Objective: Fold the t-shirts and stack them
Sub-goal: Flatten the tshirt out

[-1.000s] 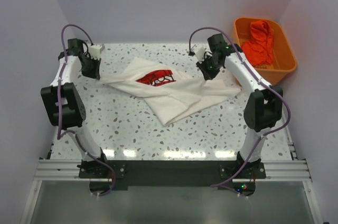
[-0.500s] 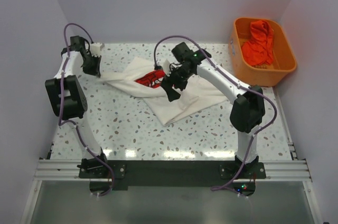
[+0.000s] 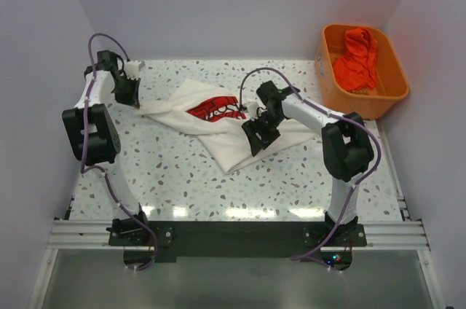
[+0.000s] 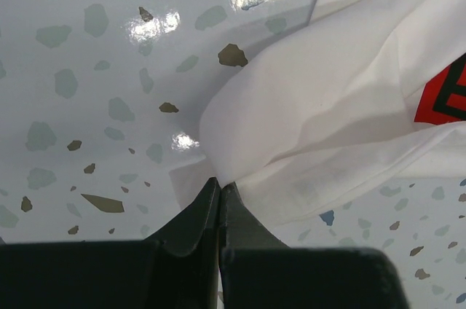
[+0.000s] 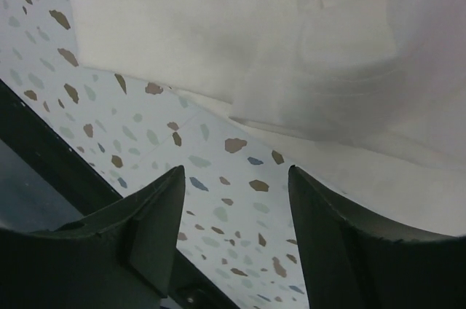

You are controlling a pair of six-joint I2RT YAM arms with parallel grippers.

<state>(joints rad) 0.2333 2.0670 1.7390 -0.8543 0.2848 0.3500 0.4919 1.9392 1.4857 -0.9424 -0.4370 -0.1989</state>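
A white t-shirt (image 3: 237,134) with a red print (image 3: 216,108) lies crumpled and partly spread in the middle of the speckled table (image 3: 167,178). My left gripper (image 3: 131,98) is at its far left corner. In the left wrist view the gripper (image 4: 218,184) is shut on a pinched edge of the white cloth (image 4: 335,105). My right gripper (image 3: 256,138) hovers over the shirt's lower right part. In the right wrist view it (image 5: 237,178) stands open, with only bare table between its fingers and the shirt's hem (image 5: 291,47) just beyond.
An orange plastic tub (image 3: 386,94) stands at the back right corner, with orange-red cloth (image 3: 357,57) bunched inside. The table's dark front rail (image 3: 233,232) carries both arm bases. Light walls close in on the left, back and right.
My right gripper let go of the shirt's right edge, swung left over the print, then drew back to the shirt's lower right, now open. The left gripper kept its hold.
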